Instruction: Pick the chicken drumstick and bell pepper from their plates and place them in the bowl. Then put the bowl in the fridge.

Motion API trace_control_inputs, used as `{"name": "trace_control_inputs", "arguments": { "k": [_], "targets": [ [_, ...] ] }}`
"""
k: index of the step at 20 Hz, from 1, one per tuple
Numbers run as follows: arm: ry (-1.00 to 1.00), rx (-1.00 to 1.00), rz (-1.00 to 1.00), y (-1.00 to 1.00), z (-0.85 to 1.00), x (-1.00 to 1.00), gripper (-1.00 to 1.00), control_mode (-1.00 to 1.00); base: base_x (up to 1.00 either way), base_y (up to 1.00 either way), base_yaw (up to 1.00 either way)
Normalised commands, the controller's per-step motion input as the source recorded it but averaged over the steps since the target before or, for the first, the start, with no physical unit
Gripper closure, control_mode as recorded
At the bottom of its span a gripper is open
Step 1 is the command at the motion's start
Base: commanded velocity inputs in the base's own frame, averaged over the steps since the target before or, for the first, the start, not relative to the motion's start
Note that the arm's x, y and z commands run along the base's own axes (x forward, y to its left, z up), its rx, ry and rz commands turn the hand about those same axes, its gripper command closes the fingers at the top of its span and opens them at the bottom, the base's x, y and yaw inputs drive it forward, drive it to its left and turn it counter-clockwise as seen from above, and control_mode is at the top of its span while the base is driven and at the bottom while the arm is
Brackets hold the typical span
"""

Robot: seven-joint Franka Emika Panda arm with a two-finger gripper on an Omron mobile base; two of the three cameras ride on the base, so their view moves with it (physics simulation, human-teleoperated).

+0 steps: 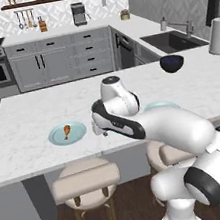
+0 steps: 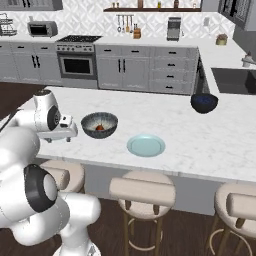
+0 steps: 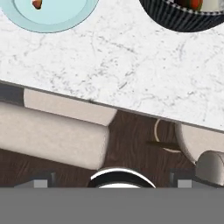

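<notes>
from the left base view, my arm folds over the white marble counter (image 1: 32,120) and hides my wrist. the chicken drumstick (image 1: 66,131) lies on its pale teal plate (image 1: 56,139) near the counter's front edge, to the left of my elbow, so that piece is not yet picked. a small dark blue bowl (image 1: 171,63) sits far back toward the sink.

from the right base view, the bowl (image 2: 99,125) stands just beside my hand, and a small red thing inside looks like the bell pepper (image 2: 100,127), though it is tiny here. the second plate (image 2: 145,145) lies bare, so i judge the pepper half done.

from the hand view, i look down past the counter edge at the stools (image 3: 52,131) and floor. the drumstick's plate and the bowl's rim sit at the top. my pincer's fingers are too hidden along the bottom for me to tell whether they are spread or closed. left to do: the drumstick, then the fridge.
</notes>
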Motion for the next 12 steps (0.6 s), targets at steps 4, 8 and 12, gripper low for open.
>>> {"name": "trace_control_inputs", "arguments": {
  "k": [4, 8, 12],
  "targets": [
    [0.00, 0.00, 0.00, 0.00, 0.00, 0.00, -1.00, 1.00, 0.40, 0.35, -0.01],
    [0.00, 0.00, 0.00, 0.00, 0.00, 0.00, -1.00, 1.00, 0.51, 0.00, -0.01],
    [0.00, 0.00, 0.00, 0.00, 0.00, 0.00, -1.00, 1.00, 0.31, 0.00, 0.00]
  ]
}}
